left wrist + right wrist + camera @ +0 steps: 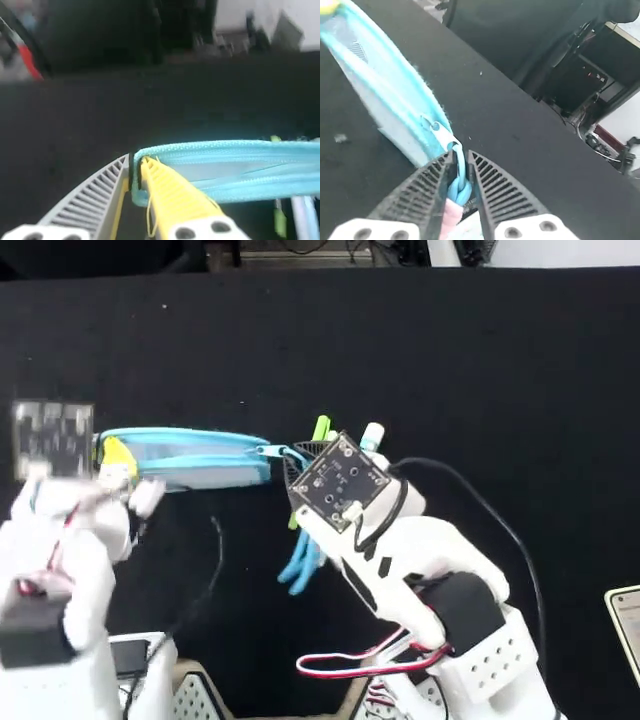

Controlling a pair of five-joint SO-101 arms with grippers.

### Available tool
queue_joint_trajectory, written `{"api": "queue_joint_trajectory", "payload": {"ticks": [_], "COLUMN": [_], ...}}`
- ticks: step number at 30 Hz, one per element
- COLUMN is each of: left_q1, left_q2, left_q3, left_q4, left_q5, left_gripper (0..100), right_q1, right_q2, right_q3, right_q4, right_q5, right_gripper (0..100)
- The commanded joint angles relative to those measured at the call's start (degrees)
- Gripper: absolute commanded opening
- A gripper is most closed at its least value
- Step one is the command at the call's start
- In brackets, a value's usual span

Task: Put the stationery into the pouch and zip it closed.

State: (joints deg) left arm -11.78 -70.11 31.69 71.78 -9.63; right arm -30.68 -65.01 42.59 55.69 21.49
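Black worktop (450, 360) is carrying the whole setup. At the left end of the pouch (190, 472), the left end effector (136, 172) is clamping the fabric between its yellow finger (170, 195) and the grey one. At the other end, the right end effector (460, 167) is pinching the zip cord (459, 187), with the slider (436, 126) just beside its tips. The pouch is stretching between the two. A green pen (320, 428) and a blue-capped pen (372, 435) are lying outside it, partly under the right arm. A phone (625, 625) is sitting at the right edge of the picture, print too small to read.
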Motion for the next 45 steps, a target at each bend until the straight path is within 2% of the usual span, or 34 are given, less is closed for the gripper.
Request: {"api": "queue_joint_trajectory", "payload": {"ticks": [1, 3, 7, 12, 17, 24, 29, 37, 41, 43, 45], "left_q1": [5.9, 8.7, 9.2, 9.1, 8.7, 0.2, 0.0, 0.0, 0.0, 0.0, 0.0], "left_q2": [15.6, 20.8, 28.9, 32.7, 32.6, 32.6, 32.6, 32.6, 31.6, 29.6, 27.2], "left_q3": [-24.0, -29.8, -36.6, -42.0, -42.2, -40.0, -34.2, -33.5, -33.1, -32.6, -31.6], "left_q4": [13.7, 18.1, 24.2, 28.4, 29.0, 29.0, 29.0, 28.8, 28.9, 28.8, 28.5], "left_q5": [-0.7, -0.5, -0.5, -0.8, -0.8, -1.1, -4.8, -4.5, -4.5, -4.5, -4.5], "left_gripper": [3, 6, 15, 15, 15, 15, 15, 15, 2, 4, 3], "right_q1": [2.3, 2.3, 2.3, 2.4, 2.4, 2.2, 2.1, 2.1, 2.0, 2.0, 2.0], "right_q2": [-0.6, -0.1, 0.0, -0.1, -0.2, 0.1, 0.1, -0.1, -0.2, -0.2, -0.2], "right_q3": [-2.9, -2.2, -1.4, -1.4, -1.4, -1.4, -1.4, -0.5, 3.1, 4.7, 5.5], "right_q4": [1.0, 0.9, 1.3, 2.9, 2.9, 2.4, 1.2, 0.7, -2.3, -4.1, -5.5], "right_q5": [4.6, 5.5, 5.1, 5.2, 5.0, 5.0, 5.0, 5.0, 5.0, 5.0, 4.9], "right_gripper": [1.1, 1.1, 1.1, 1.1, 1.1, 1.1, 1.1, 1.1, 1.1, 1.1, 1.1]}}
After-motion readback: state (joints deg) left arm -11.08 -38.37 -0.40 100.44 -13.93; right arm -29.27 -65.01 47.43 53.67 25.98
